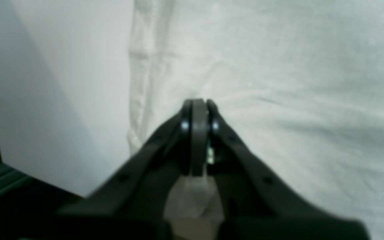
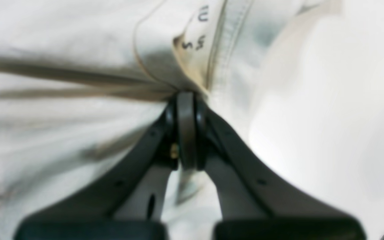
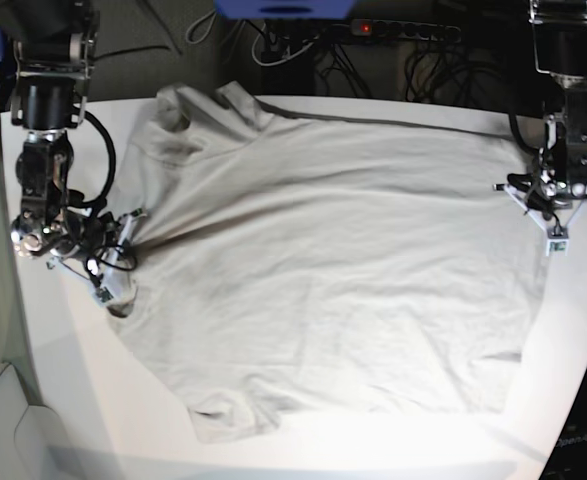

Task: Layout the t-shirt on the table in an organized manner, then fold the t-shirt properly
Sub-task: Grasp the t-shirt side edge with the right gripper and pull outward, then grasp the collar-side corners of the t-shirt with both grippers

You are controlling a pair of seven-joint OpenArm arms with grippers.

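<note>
left tool (image 1: 197, 106): clenched on t-shirt (image 3: 323, 270) hem | right tool (image 2: 186, 100): clenched on collar | risk: uneven pulling bunches cloth, drags it off table (image 3: 63, 400)

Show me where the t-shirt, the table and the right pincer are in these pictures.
t-shirt (image 3: 323, 260): base view, middle of the spread body.
table (image 3: 63, 350): base view, bare white top beside the shirt.
right pincer (image 2: 186, 100): right wrist view, shut tips, pinching cloth at the collar.

The t-shirt (image 3: 323, 260) covers the table (image 3: 303, 450), whose near strip seems bare.
</note>
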